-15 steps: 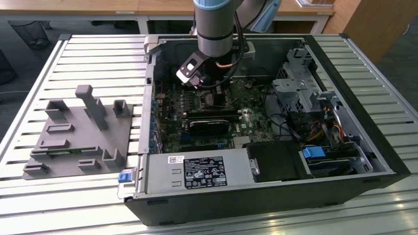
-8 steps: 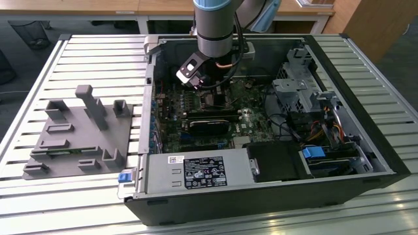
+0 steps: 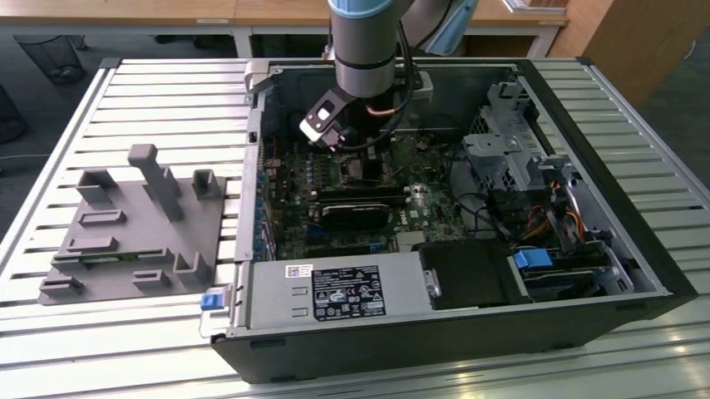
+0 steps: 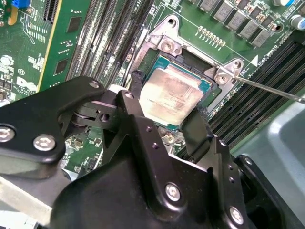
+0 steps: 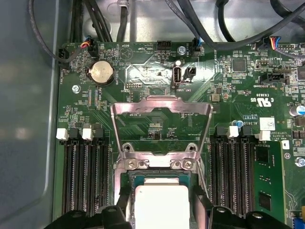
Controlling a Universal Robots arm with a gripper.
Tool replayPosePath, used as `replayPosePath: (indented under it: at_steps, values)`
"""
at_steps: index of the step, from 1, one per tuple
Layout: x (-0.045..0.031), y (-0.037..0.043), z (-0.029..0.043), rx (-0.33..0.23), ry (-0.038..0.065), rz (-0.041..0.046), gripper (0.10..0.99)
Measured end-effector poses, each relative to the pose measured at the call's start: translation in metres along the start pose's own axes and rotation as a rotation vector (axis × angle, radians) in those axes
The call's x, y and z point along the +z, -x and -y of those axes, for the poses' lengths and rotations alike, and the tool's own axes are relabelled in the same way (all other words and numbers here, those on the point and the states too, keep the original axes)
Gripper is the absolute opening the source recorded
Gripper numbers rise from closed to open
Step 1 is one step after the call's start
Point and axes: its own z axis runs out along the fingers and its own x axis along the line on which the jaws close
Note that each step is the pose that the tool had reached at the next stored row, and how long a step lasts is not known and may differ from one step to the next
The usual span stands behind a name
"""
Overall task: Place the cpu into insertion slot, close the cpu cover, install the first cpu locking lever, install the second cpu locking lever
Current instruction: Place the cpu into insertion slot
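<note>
- Cpu (image 4: pixel 176 95) lies flat in the insertion slot (image 4: pixel 193 64) on the green motherboard (image 5: pixel 143 76), with its silver top facing up
- Look at the gripper (image 4: pixel 169 94) in the second wrist view: its two black fingers (image 4: pixel 195 131) are wide open on either side of the cpu, and it holds nothing
- You can expect the cpu to be light, thin and stiff, so it should not bend, but it looks easy to hurt
- Its smooth metal top is likely slippery, so take it by the side edges, on the green rim
- Keep it level and press softly, since the small contacts under it could bend
- See the cpu cover (image 5: pixel 162 103) in the first wrist view: it stands flipped up behind the slot, not yet closed
- One thin locking lever (image 4: pixel 271 89) sticks out past a corner of the slot
</note>
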Motion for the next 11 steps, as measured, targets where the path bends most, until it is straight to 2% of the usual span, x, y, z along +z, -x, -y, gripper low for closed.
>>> replayPosePath:
  at_steps: [11]
  values:
    - [0.0002,-0.0031,-0.0001,0.000,0.000,-0.0009,0.616]
